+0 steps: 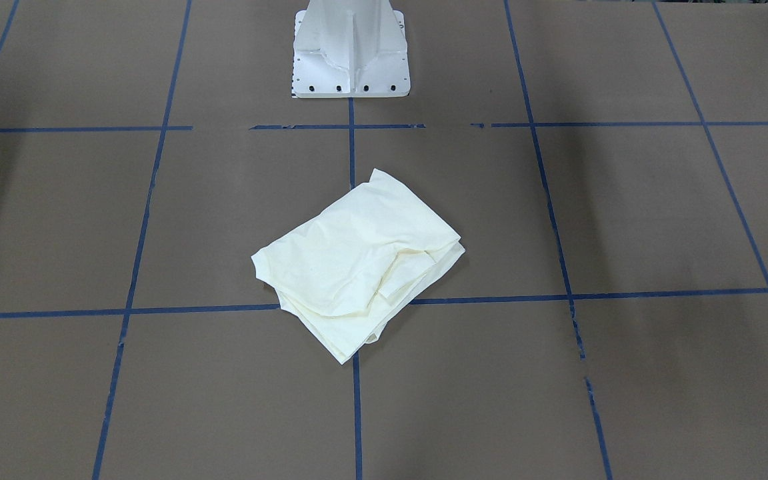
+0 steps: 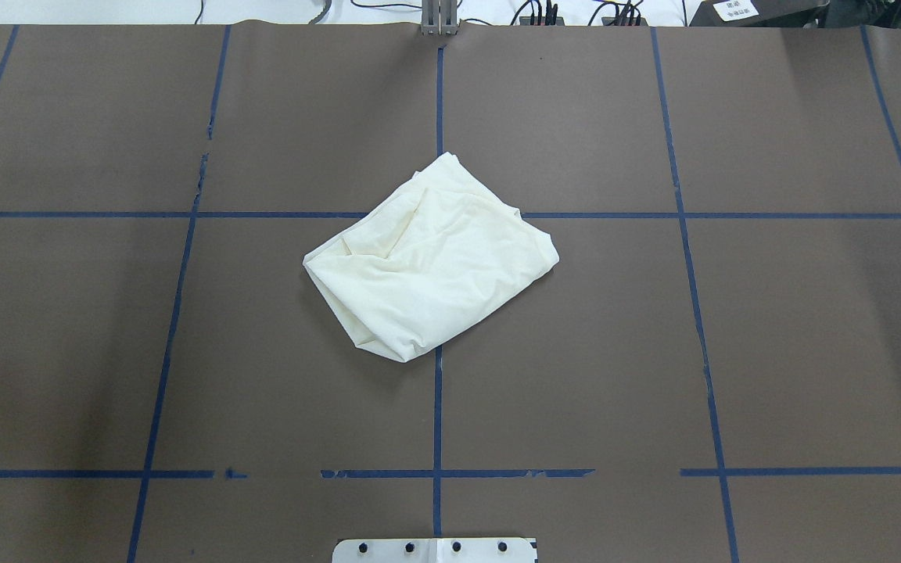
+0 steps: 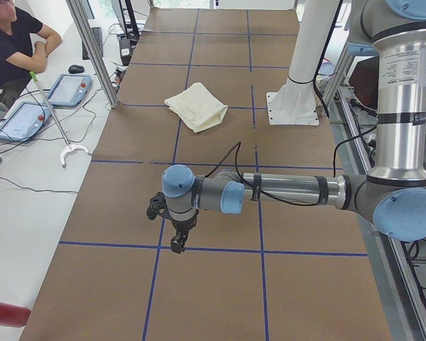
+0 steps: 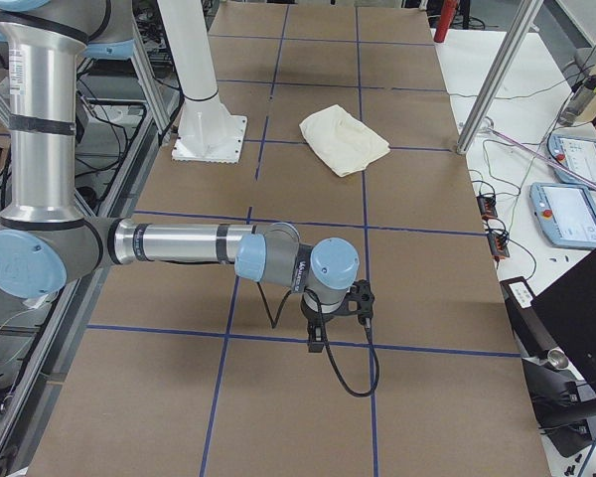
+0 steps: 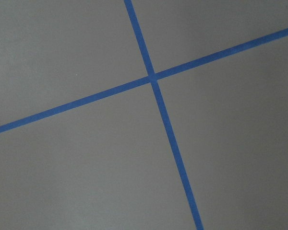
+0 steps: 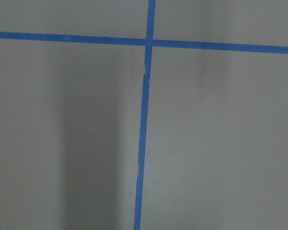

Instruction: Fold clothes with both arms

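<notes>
On the desk (image 2: 732,352), dead centre near the white pedestal (image 1: 351,60), the cream shirt (image 2: 431,266) lies roughly folded. The left end effector (image 3: 177,243) and right end effector (image 4: 317,341) hover well apart from it, and they're both holding nothing; the right one is open, but I can't tell if the left one is. Probably only squaring-up is left, so both need to reach in.

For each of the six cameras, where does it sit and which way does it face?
Front-facing: across the table, facing the robot; shirt, white pedestal.
Overhead: behind the robot, looking forward and down; shirt, pedestal's plate.
Exterior left: table's left end, looking along it; left arm near.
Exterior right: opposite end; right arm near.
Left wrist: down on a blue tape cross; no gripper shows.
Right wrist: the same, another cross.
Shared: all four exterior views show the shirt.
</notes>
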### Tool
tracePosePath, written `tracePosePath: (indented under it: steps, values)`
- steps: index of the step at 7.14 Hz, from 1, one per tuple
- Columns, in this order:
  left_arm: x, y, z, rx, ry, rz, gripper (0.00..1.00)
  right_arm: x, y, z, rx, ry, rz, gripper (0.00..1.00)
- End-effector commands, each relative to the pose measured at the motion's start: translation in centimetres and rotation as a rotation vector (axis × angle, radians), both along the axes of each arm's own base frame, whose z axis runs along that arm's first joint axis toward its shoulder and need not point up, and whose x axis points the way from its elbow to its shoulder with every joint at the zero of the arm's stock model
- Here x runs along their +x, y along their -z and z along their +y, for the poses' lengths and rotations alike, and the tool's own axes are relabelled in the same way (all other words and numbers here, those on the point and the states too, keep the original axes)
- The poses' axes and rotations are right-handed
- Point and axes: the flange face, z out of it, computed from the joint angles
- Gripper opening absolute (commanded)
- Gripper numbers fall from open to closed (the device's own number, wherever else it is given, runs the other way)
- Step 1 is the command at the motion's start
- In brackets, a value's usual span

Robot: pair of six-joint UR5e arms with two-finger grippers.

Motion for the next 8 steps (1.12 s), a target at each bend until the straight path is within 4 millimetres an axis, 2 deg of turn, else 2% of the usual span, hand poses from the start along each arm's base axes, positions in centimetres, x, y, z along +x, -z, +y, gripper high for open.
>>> tracePosePath:
  steps: [1, 3, 4, 5, 8]
  values:
    - [-1.7, -0.3, 0.3, -0.011, 0.041, 0.011, 1.00, 1.1, -0.8, 0.8, -0.017, -0.037, -0.033, 1.00]
    - [-2.3, -0.1, 0.3, -0.005, 0.055, 0.010, 1.00, 1.2, -0.9, 1.5, -0.016, -0.086, -0.020, 1.00]
    - [-2.3, 0.1, 0.3, -0.002, 0.055, 0.010, 1.00, 1.3, -1.6, 2.3, 0.009, -0.141, 0.010, 1.00]
    - [-2.3, -0.1, 0.4, -0.013, 0.061, 0.010, 1.00, 1.4, -1.6, 2.4, -0.007, -0.200, 0.031, 1.00]
    - [-2.3, -0.3, 0.3, -0.020, 0.063, 0.012, 1.00, 1.4, -1.5, 2.4, -0.009, -0.207, 0.031, 1.00]
